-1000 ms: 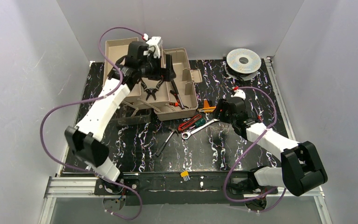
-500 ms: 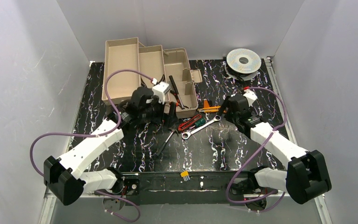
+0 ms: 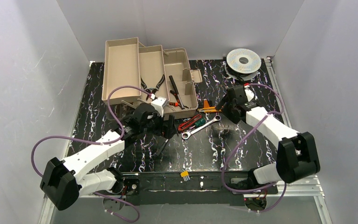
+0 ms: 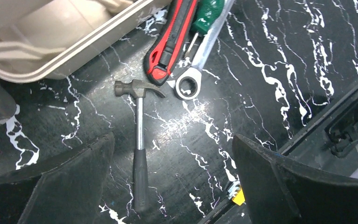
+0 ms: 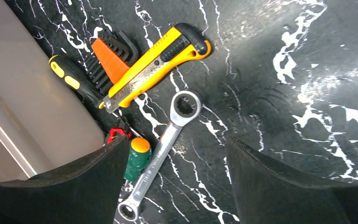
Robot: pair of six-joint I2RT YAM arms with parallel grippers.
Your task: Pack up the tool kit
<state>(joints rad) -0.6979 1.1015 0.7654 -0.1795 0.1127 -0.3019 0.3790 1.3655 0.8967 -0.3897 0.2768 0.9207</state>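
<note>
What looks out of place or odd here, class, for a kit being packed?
Nothing looks damaged or spilled. What stands out is that the hammer, wrench, yellow knife and red knife lie scattered at odd angles on the table beside the open toolbox, not inside it.

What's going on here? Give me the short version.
Two robot arms are packing a toolbox, which sits open at the back with pliers already in a tray. The left gripper hangs open above the hammer; the right gripper hangs open above the wrench and yellow knife. Neither holds anything.
</note>
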